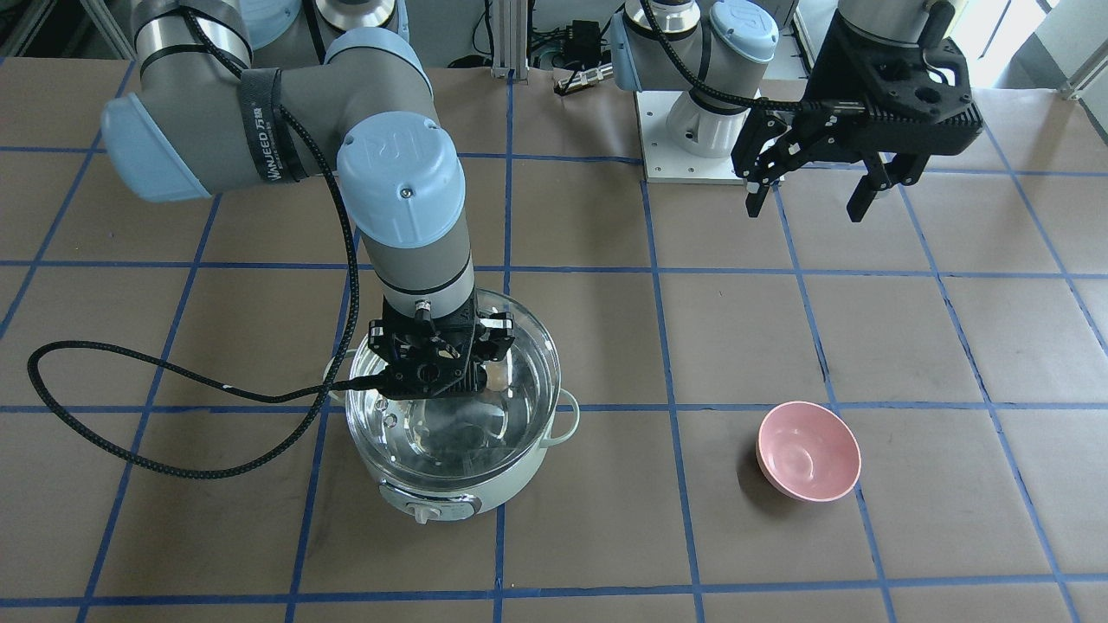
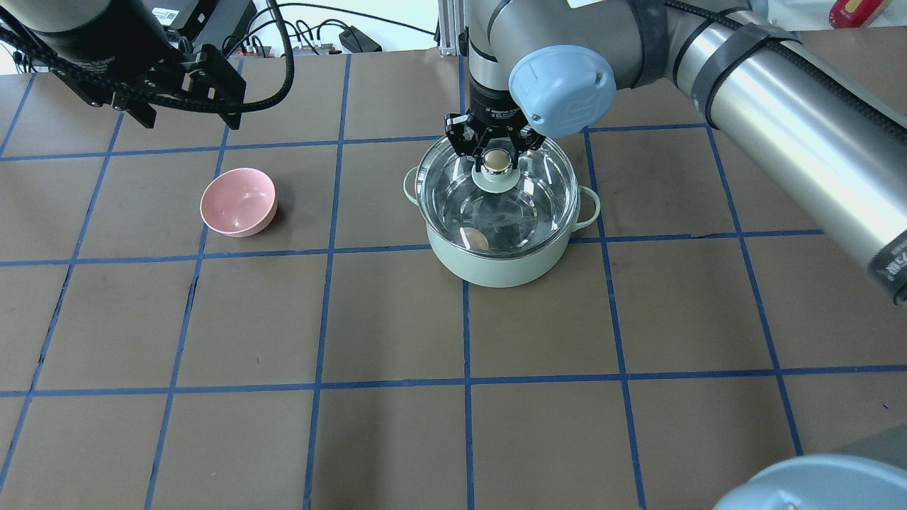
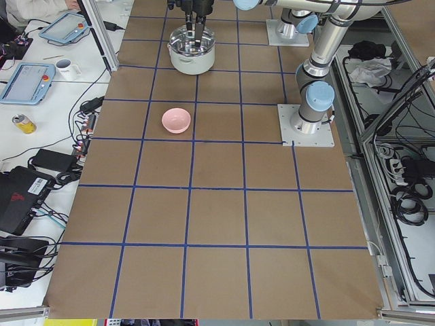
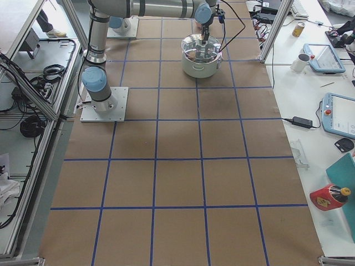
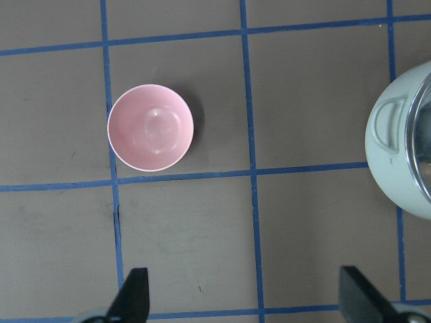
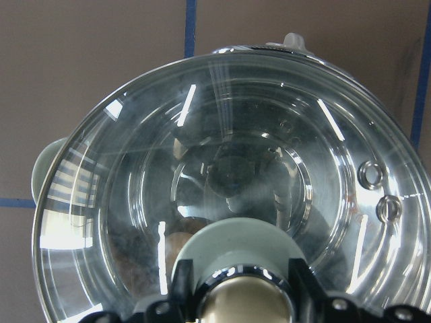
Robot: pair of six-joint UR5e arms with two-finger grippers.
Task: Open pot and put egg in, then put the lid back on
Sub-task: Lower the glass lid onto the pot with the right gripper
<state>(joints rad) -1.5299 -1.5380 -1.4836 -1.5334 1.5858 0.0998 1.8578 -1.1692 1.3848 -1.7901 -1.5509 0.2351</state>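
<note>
The mint-green pot (image 2: pixel 496 269) stands on the table, its knob facing the front camera (image 1: pixel 424 512). The egg (image 2: pixel 475 238) lies inside it, seen through the glass. The clear lid (image 2: pixel 545 185) covers the pot's mouth; I cannot tell whether it rests on the rim or hangs just above it. My right gripper (image 2: pixel 497 160) is shut on the lid's beige knob (image 6: pixel 244 304), straight over the pot. My left gripper (image 1: pixel 809 195) is open and empty, high above the table, and looks down on the pink bowl in the left wrist view (image 5: pixel 246 299).
The pink bowl (image 2: pixel 238 202) stands empty two squares from the pot (image 5: pixel 397 155), on my left. The right arm's black cable (image 1: pixel 156 372) loops over the table beside the pot. Blue tape lines grid the brown table.
</note>
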